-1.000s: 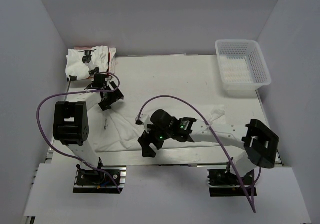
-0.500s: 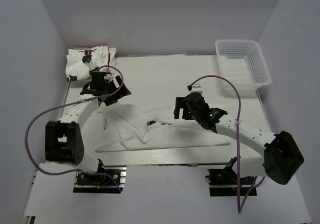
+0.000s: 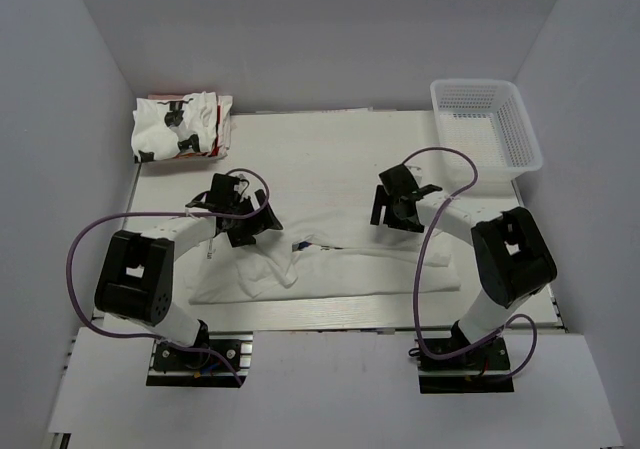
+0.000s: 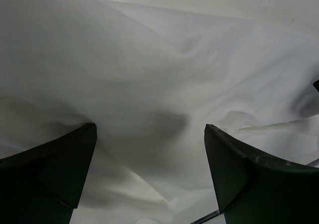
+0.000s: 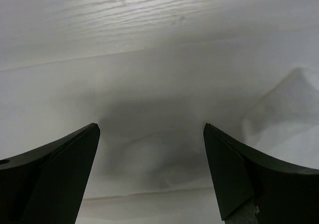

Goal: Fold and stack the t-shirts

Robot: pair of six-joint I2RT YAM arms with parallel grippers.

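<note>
White t-shirt (image 3: pixel 350 271) — beneath left hand (image 3: pixel 245 229), right hand (image 3: pixel 398 211)

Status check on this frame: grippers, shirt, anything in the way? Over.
Left gripper open, right gripper open, both low over the spread t-shirt, nothing gripped. Folded t-shirts stacked far left corner. Basket far right, out of the way.

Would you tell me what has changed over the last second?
The right hand swung from the near edge of the shirt out to its far edge. The left hand came nearer and rightward, onto the shirt. Both are open over the fabric. The folded pile and the basket stayed put.
</note>
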